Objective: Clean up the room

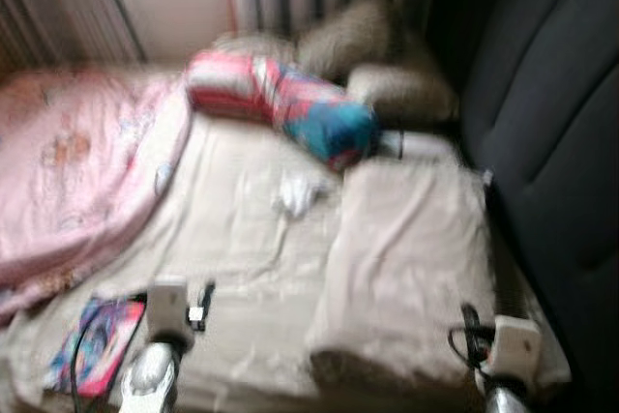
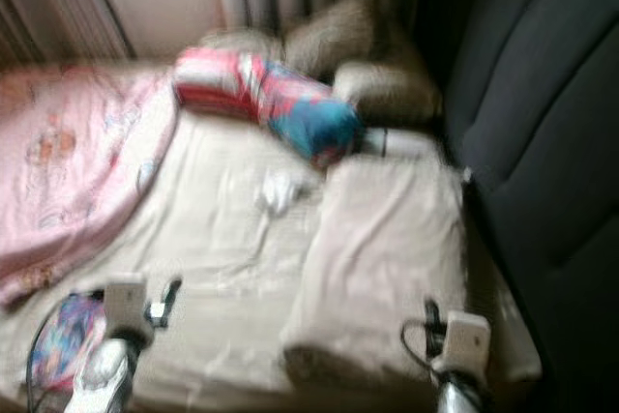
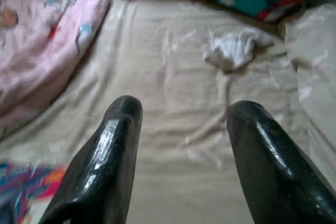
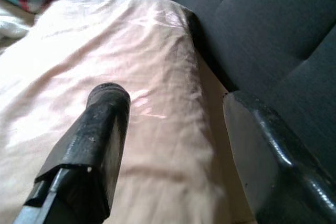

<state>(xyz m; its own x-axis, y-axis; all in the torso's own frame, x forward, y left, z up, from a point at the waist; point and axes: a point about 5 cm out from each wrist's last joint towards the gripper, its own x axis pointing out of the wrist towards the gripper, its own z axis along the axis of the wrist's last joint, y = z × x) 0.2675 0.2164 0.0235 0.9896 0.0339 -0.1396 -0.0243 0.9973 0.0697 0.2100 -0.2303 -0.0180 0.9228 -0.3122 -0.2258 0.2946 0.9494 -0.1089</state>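
On the beige bedsheet (image 1: 242,239) a crumpled white cloth (image 1: 296,193) lay near a red-and-teal patterned bolster (image 1: 290,103), touching neither gripper. Left gripper (image 3: 181,129) hovered spread and empty, facing the cloth. Right gripper (image 4: 173,129) hung parted, empty, over a beige pillow (image 4: 105,77) beside a dark upholstered headboard (image 4: 273,30).

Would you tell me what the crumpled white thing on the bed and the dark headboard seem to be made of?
The crumpled white thing looks like soft tissue or thin cloth: matte, with limp folds. The dark headboard looks like upholstered fabric, matte, with padded seams.
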